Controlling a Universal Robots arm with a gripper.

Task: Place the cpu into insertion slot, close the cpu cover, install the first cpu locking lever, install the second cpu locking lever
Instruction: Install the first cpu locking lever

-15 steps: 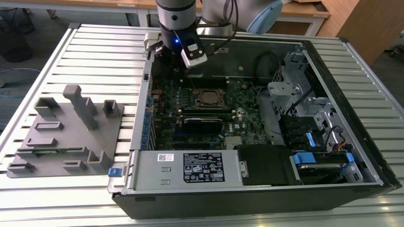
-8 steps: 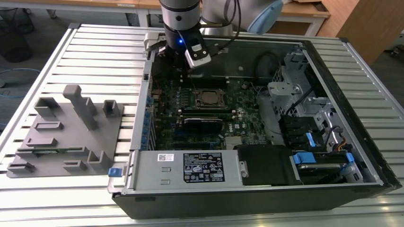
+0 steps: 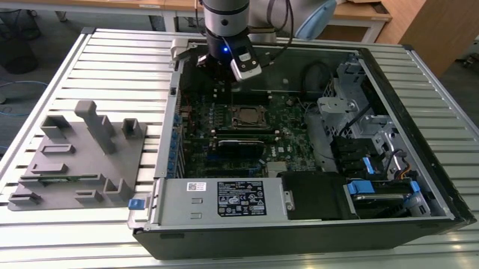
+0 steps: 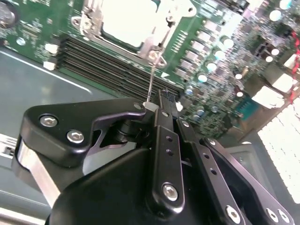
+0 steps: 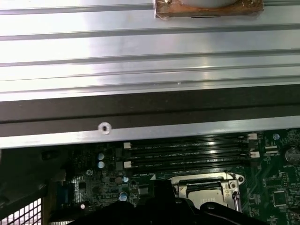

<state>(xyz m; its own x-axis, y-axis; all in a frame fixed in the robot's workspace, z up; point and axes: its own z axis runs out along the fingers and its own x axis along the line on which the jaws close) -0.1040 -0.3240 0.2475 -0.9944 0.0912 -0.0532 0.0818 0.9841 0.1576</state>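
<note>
The insertion slot (image 3: 247, 116) sits mid-motherboard inside the open computer case. The silver-topped cpu (image 4: 129, 21) lies in it, framed by the metal cpu cover (image 4: 151, 44), which lies down over it. From the socket's corner a thin wire locking lever (image 4: 151, 77) stands up and reaches my gripper (image 4: 162, 96). The black fingers are shut together, with the lever's tip resting against their side. In the exterior view my gripper (image 3: 224, 78) hangs just behind the socket. The first wrist view shows the cover (image 5: 201, 180) and cpu (image 5: 206, 191) near the memory slots.
Black memory slots (image 4: 108, 61) run beside the socket. A power supply (image 3: 217, 199) fills the case's front, and a drive cage (image 3: 351, 106) stands on the exterior view's right. A grey parts fixture (image 3: 75, 157) rests on the slatted table on the exterior view's left.
</note>
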